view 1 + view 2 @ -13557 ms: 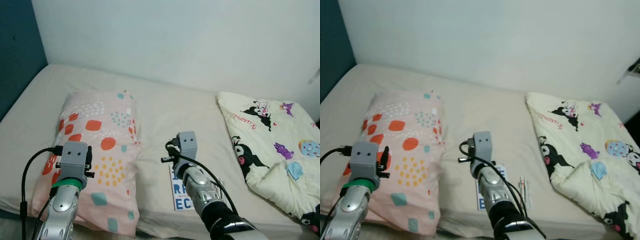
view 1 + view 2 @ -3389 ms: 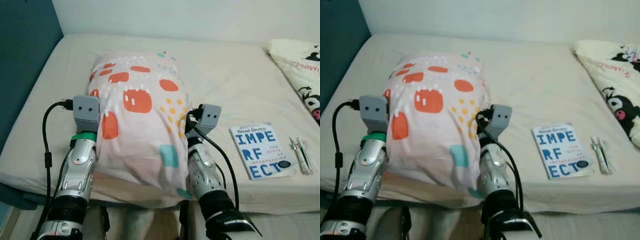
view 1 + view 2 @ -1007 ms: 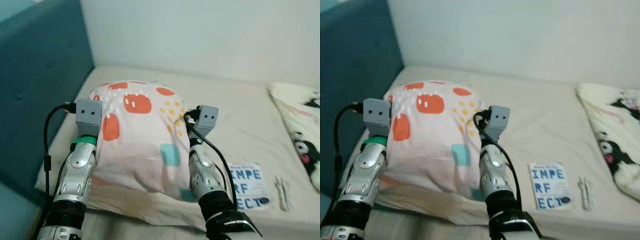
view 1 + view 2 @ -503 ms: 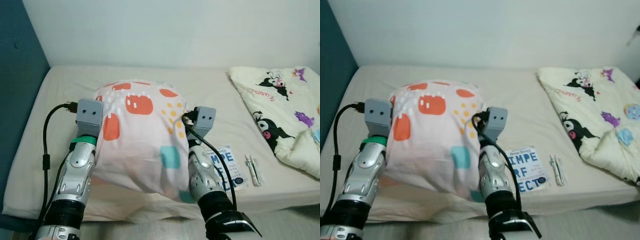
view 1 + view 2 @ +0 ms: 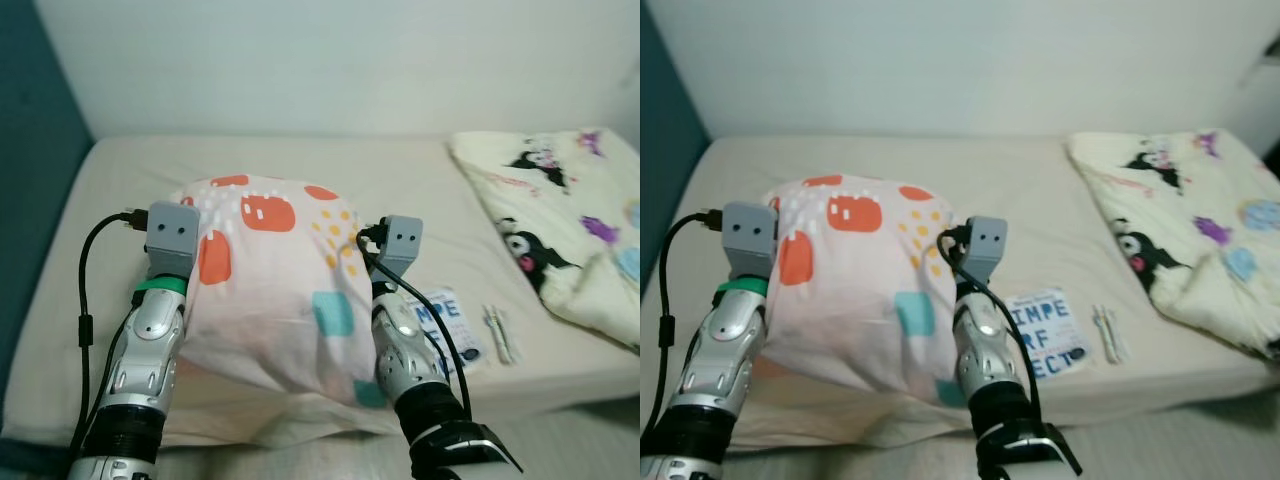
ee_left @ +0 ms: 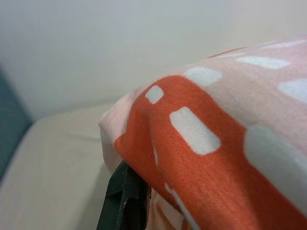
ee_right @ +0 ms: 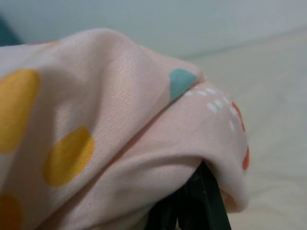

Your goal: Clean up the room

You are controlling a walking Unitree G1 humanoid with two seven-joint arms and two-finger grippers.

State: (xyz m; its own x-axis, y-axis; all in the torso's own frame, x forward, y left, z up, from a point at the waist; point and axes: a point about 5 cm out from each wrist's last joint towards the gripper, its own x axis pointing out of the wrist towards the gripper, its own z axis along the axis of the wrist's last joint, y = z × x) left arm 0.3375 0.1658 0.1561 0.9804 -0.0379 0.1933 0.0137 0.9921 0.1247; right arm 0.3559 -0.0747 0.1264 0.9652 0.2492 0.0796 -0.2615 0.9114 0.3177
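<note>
Seemingly pillow [image 5: 275, 280] over left pincer [image 6: 125, 201], right pincer [image 7: 192, 203]

The pillow [image 5: 275, 280] is held up over the near left part of the bed [image 5: 400, 170], between the two arms; a book [image 5: 447, 325] lies on the bed just right of the right arm; two pens [image 5: 501, 333] lie beside it; a blanket [image 5: 550, 215] lies far right.
</note>
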